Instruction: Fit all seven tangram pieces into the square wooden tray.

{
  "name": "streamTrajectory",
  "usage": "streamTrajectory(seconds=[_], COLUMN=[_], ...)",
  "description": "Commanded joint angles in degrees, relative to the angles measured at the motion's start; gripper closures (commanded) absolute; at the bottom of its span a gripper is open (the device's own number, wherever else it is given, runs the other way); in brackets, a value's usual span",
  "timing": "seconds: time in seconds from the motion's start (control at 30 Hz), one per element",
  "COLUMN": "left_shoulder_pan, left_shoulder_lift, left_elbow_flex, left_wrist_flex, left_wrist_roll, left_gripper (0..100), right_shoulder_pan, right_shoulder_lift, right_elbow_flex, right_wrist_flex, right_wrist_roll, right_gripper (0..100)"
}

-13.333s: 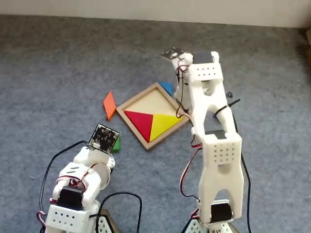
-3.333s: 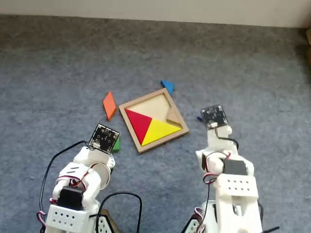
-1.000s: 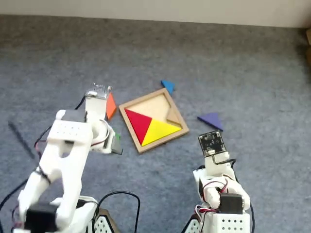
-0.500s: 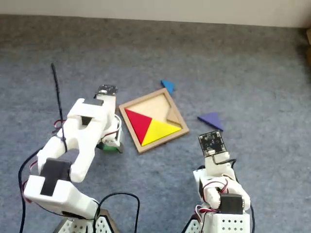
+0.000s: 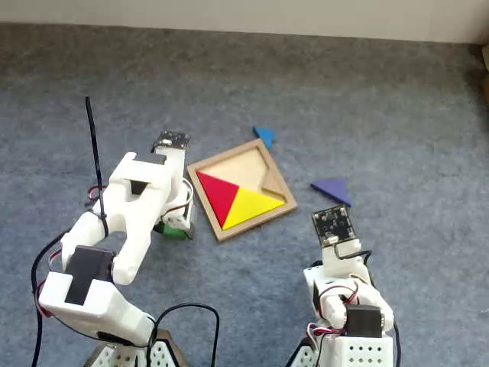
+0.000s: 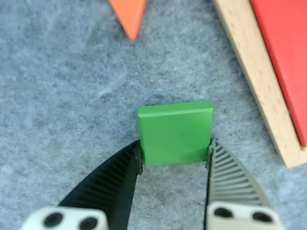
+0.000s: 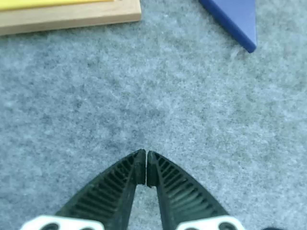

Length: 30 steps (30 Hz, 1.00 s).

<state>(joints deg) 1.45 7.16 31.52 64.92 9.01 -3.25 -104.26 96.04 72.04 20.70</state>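
Left gripper [image 6: 175, 155]: jaws were clamped on two opposite sides of the green square piece [image 6: 175, 130].
Green square piece: lay flat on the grey carpet [image 5: 382, 115], near the left edge of the square wooden tray [image 5: 221, 153] and apart from it.
Left arm: was extended over the carpet on the tray's left side, with its wrist above the green square piece.
Red triangle [image 5: 215, 195]: was seated in the tray, on the side toward the arms.
Yellow triangle [image 5: 252, 205]: was seated in the tray, touching the red triangle along one edge.
Orange piece [image 6: 128, 14]: lay on the carpet beyond the green square piece, apart from it.
Small blue piece [image 5: 263, 135]: lay on the carpet just beyond the tray's far corner.
Dark blue triangle [image 5: 332, 189]: lay on the carpet right of the tray, apart from it.
Right gripper [image 7: 146, 160]: jaws were together with nothing between them, above bare carpet, near the tray's edge and the dark blue triangle.
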Motion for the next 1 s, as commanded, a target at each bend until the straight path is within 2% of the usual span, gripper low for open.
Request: streamTrajectory(seconds=[0.0,0.3,0.47,0.63,0.77,0.97], left_shoulder_pan=[1.1,4.4,5.8,7.0,10.8,14.2], left_shoulder_lift=[-3.0,-25.4,-34.1,-35.4,-34.1,-28.0], left_elbow_flex=[-1.5,10.0,12.1,10.0,5.7,-2.2], left_wrist_flex=[-1.1,-1.1,-1.1,-0.5,1.5,1.9], left_wrist_roll=[0.3,0.2,-4.3,-4.5,-7.1,-7.7], left_gripper=[84,84,84,84,84,84], right_shoulder_pan=[0.6,0.6,0.6,0.6,0.6,0.6], right_shoulder_lift=[-0.8,-0.8,-0.8,-0.8,-0.8,-0.8], right_elbow_flex=[6.7,6.7,6.7,6.7,6.7,6.7], right_wrist_flex=[0.2,0.2,0.2,0.2,0.2,0.2], right_wrist_roll=[-0.2,-0.2,-0.2,-0.2,-0.2,-0.2], right_gripper=[97.1,97.1,97.1,97.1,97.1,97.1])
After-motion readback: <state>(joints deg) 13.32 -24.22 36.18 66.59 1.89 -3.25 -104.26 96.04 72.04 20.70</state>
